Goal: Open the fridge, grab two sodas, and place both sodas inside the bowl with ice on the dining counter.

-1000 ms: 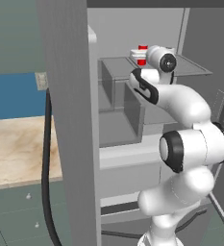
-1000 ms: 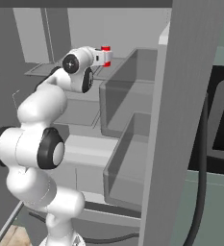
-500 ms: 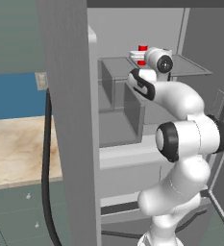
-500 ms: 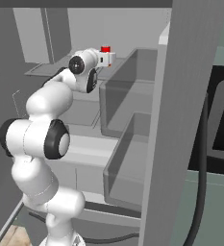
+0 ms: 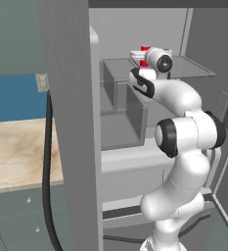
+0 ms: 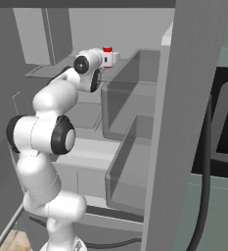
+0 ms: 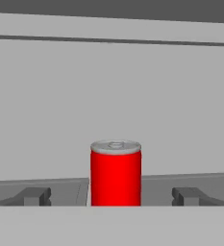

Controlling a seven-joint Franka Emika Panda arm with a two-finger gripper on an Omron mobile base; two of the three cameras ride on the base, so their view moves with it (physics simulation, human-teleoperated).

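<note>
The fridge (image 5: pixel 71 122) stands open, and my arm reaches onto its upper shelf (image 5: pixel 193 68). A bright red soda can (image 7: pixel 116 173) stands upright on that shelf, right ahead of my gripper (image 7: pixel 112 196). The gripper is open, with one fingertip (image 7: pixel 36 196) left of the can and the other well to its right, neither touching it. From the base, the can (image 6: pixel 107 49) peeks out just past the hand, and red shows behind the hand (image 5: pixel 145 49) in the left view. The bowl with ice and the dining counter are out of view.
The open fridge door (image 6: pixel 184 122) rises close on the right, with clear door bins (image 6: pixel 130 162) beside my arm. A grey inner wall (image 5: pixel 130 34) closes the shelf behind the can. A beige countertop (image 5: pixel 12 147) over drawers lies left of the fridge.
The hand has edged a little closer to the red can and the elbow has lifted. The jaws have stayed open.
</note>
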